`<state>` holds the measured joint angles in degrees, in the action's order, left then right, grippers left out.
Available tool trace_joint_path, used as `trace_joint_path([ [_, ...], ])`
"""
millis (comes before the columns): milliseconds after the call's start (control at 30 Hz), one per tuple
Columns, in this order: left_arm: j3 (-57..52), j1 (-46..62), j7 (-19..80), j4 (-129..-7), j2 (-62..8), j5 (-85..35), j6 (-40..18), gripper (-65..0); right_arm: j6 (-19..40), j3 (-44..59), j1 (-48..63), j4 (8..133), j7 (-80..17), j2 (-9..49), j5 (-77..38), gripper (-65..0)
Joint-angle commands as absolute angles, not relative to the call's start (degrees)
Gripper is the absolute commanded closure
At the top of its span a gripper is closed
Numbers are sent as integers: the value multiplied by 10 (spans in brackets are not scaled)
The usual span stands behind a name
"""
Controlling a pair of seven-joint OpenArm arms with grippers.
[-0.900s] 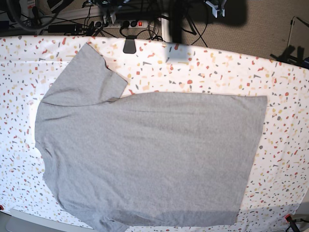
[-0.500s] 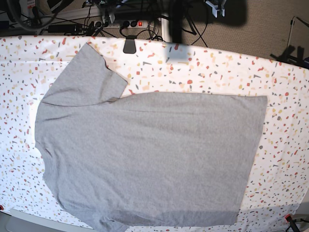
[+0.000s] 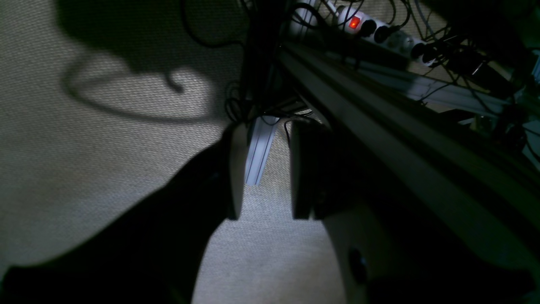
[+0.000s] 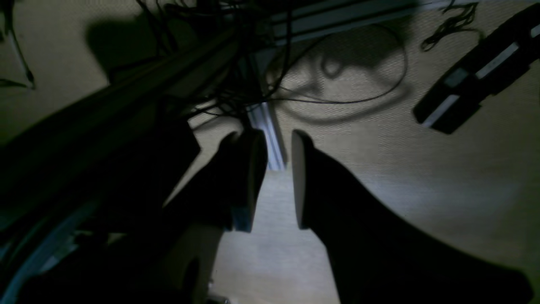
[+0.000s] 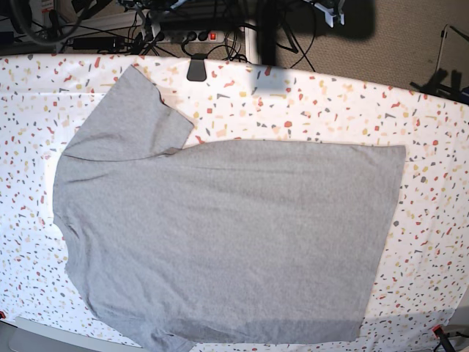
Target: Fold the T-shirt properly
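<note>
the t-shirt (image 5: 227, 242) lies flat and spread on the table (image 5: 330, 110), grey and plain side up, no lettering in sight. its body runs sideways across the base view, the straight hem at the right, one short sleeve reaching up toward the far left corner of the table. its lower edge comes down to the near edge of the table, and a band of shadow lies across that part of the cloth. the table is white with small coloured flecks, and bare top shows along the far side, at the right, and in a strip at the left. a small black clamp (image 5: 196, 70) sits on the far edge, just beyond the sleeve. behind the table a power strip (image 5: 192, 34) with a red light lies among cables (image 5: 146, 29) on the carpet (image 5: 410, 44). neither arm is over the shirt. the left gripper (image 3: 263, 169) hangs above the carpet beside a metal rail (image 3: 379, 126), its fingers apart with nothing between them. the right gripper (image 4: 278, 177) also hangs over the carpet, its fingers parted by a narrower gap, holding nothing.
</note>
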<state>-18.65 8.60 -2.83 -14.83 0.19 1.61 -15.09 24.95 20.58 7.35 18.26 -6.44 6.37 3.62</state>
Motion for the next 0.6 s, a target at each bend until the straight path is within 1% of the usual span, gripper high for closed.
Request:
trace_joint_path([
  [0,-187,93,-31,-152,3,15,-154,-179,256,206,77,186,-65,67,26,-163],
  [233,-187,112,-48,-172,3,15,-156,-178,262,206,78,186,-67,67,26,-163],
  [300,-187,123,-48,-184,3,15,-168,-178,264,206,81,186,-70,67,26,-163],
  [367,-187,136,-48,-200,3,15,-192,-178,269,206,87,187,-69,67,28,-163],
  [467,-187,161,-48,-235,4,15,-216,-174,294,205,98,192,-64,70,28,-163],
  [567,-187,189,-43,-284,8,18,-219,-161,322,188,112,205,-62,81,28,-163],
])
